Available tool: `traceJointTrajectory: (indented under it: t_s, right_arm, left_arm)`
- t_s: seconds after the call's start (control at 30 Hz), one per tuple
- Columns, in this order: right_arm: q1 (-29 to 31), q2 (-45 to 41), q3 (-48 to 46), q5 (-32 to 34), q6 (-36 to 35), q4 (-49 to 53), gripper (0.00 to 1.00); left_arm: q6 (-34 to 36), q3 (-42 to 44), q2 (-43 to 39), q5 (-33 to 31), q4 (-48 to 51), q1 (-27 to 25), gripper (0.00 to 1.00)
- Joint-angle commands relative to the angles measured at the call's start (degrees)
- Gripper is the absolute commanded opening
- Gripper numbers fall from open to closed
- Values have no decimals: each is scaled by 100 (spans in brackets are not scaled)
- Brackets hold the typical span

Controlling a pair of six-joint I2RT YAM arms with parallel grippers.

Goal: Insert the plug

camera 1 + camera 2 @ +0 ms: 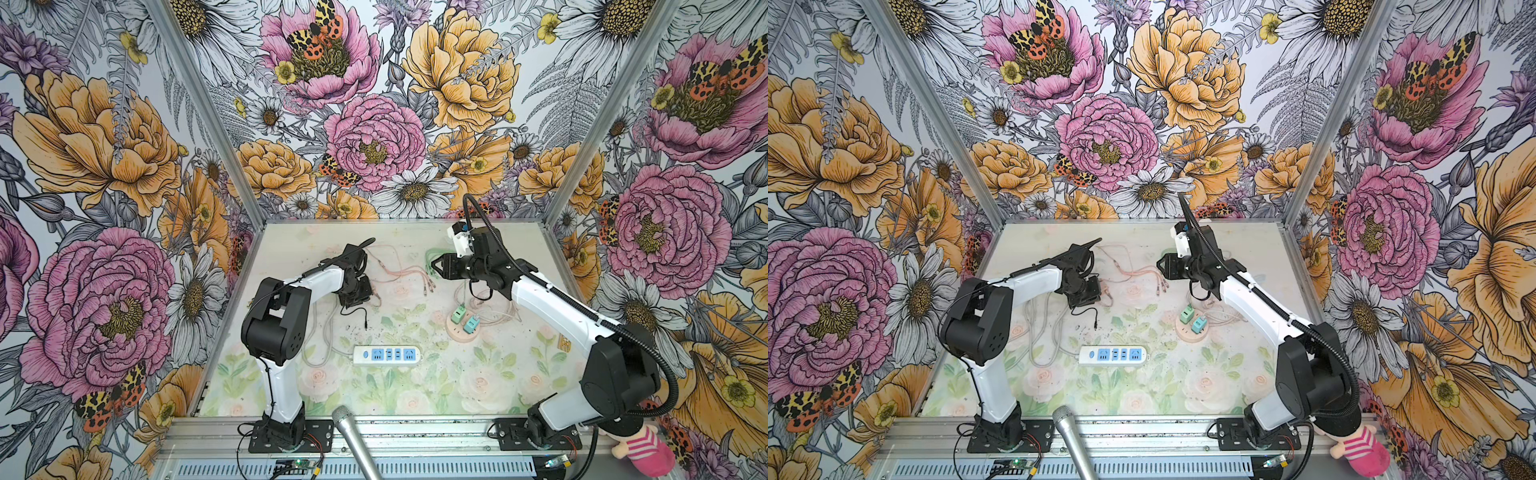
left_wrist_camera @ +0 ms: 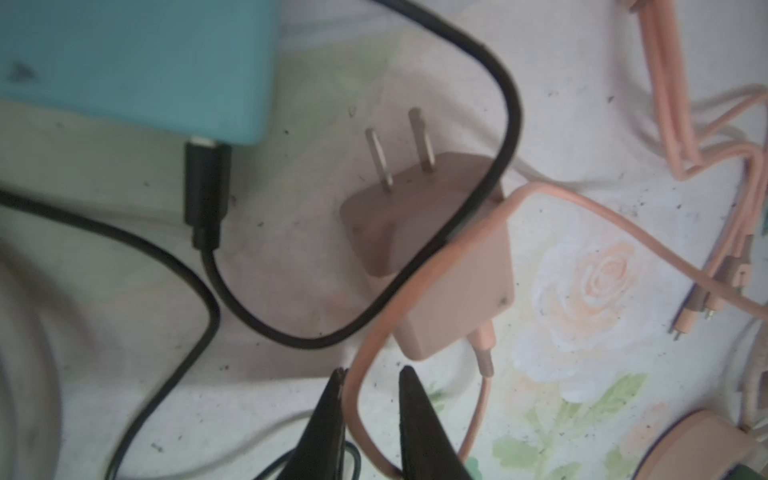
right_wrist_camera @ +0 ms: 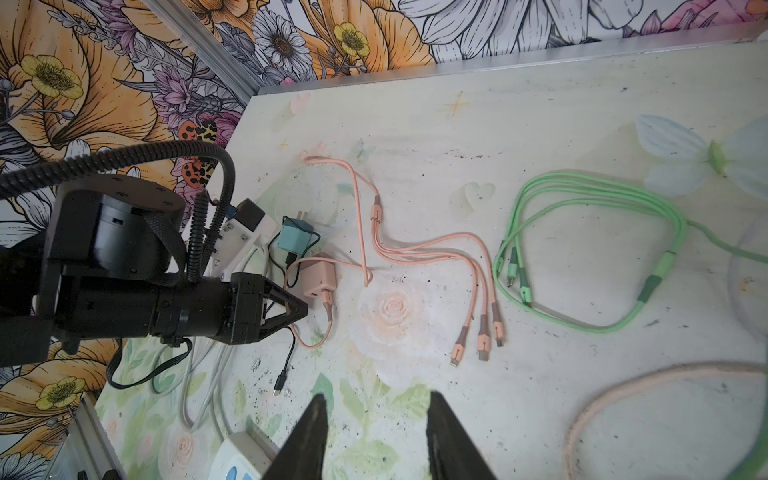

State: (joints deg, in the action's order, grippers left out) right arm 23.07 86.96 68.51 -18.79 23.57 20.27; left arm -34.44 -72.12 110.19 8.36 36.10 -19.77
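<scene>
The pink plug (image 2: 432, 257) lies on its side on the table, two metal prongs bare, with a black cable looped over its body. Its pink cord (image 2: 361, 374) passes between the fingers of my left gripper (image 2: 374, 374), whose jaws stand a little apart, wider than the cord, just short of the plug's rear end. In the right wrist view the plug (image 3: 318, 280) sits beside the left gripper (image 3: 305, 309). The white power strip (image 1: 387, 354) with blue sockets lies at the front centre. My right gripper (image 3: 376, 399) hovers open and empty above the table, also seen in a top view (image 1: 434, 266).
A teal adapter (image 2: 124, 62) with a black cable lies next to the plug. A round pink socket base (image 1: 457, 334) carries two green adapters. A pink multi-head cable (image 3: 415, 249) and a green cable (image 3: 582, 249) sprawl at the back. A microphone (image 1: 353, 440) juts in at the front.
</scene>
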Motion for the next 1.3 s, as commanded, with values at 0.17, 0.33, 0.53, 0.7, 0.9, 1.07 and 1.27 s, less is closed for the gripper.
traceJointTrajectory:
  t_s: [0.17, 0.33, 0.53, 0.7, 0.9, 1.07, 1.27]
  right_arm:
    - [27, -175, -75, -46, -47, -182, 41]
    - [23, -192, -109, -99, -72, -190, 41]
    - [24, -327, -253, -54, -79, -183, 41]
    - [27, -438, -368, -4, -63, -183, 41]
    - [27, -421, -393, -55, -49, -185, 41]
    - [24, -313, -321, -90, -4, -222, 41]
    - [30, -234, -242, -184, 132, -304, 41]
  left_arm:
    - [-154, -536, 115, 317, -225, -473, 3]
    - [-283, -943, 269, 462, -225, -819, 3]
    - [-383, -1780, 1065, 658, -217, -1020, 3]
    - [-476, -2495, 1663, 675, -218, -1085, 18]
    - [31, -2845, 1392, 701, 109, -1049, 41]
    - [697, -2618, 618, 354, 858, -916, 44]
    - [1202, -2006, -157, -384, 1397, -540, 44]
